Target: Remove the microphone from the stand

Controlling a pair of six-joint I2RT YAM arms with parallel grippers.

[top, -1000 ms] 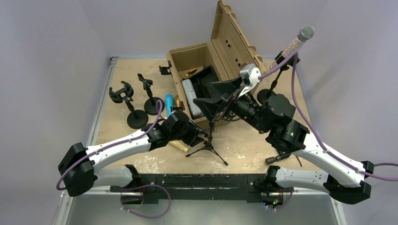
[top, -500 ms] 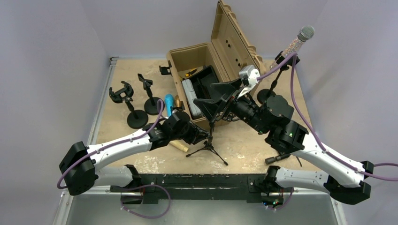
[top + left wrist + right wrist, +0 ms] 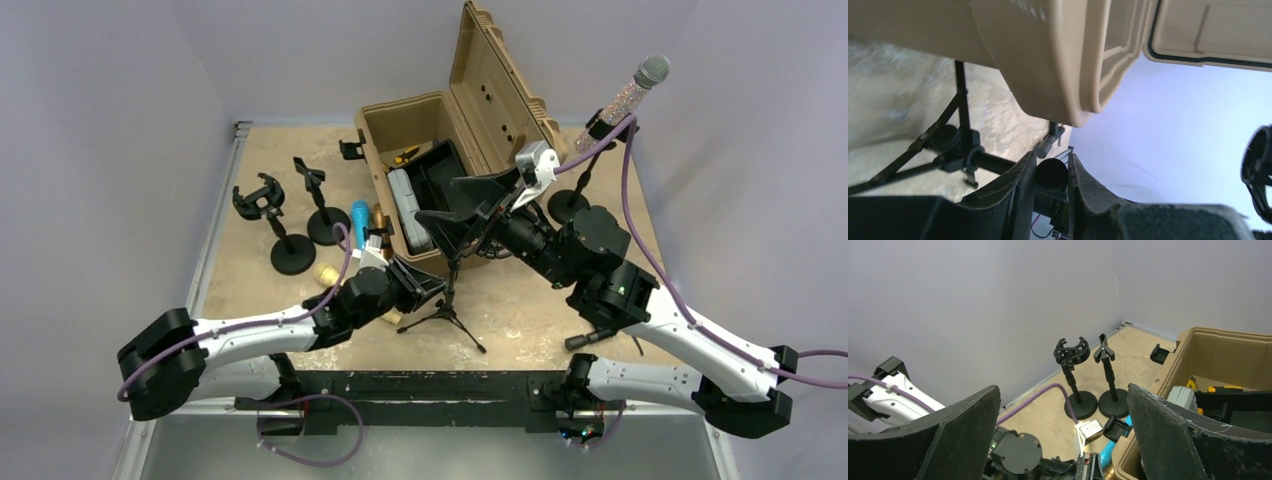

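Observation:
A microphone (image 3: 645, 78) with a silver head and glittery body sits tilted in the clip of a round-base stand (image 3: 568, 205) at the back right, with no gripper touching it. My left gripper (image 3: 435, 287) is shut on the pole of a black tripod stand (image 3: 447, 318) at the table's middle. The left wrist view shows its fingers (image 3: 1020, 180) clamped on that dark pole, with the tripod hub (image 3: 950, 142) to the left. My right gripper (image 3: 455, 205) is wide open above the tripod's top. It is empty in the right wrist view (image 3: 1063, 390).
An open tan case (image 3: 400, 110) stands behind the tripod, its lid upright, close to my left fingers (image 3: 1048, 50). Two empty round-base stands (image 3: 290, 255) (image 3: 322, 225) are at the left. A blue microphone (image 3: 360, 218) and gold pieces (image 3: 325, 275) lie nearby. A dark cylinder (image 3: 590, 340) lies right.
My left arm has dropped lower and nearer, uncovering a gold piece on the table, while its gripper stays on the tripod pole. My right gripper has shifted slightly right.

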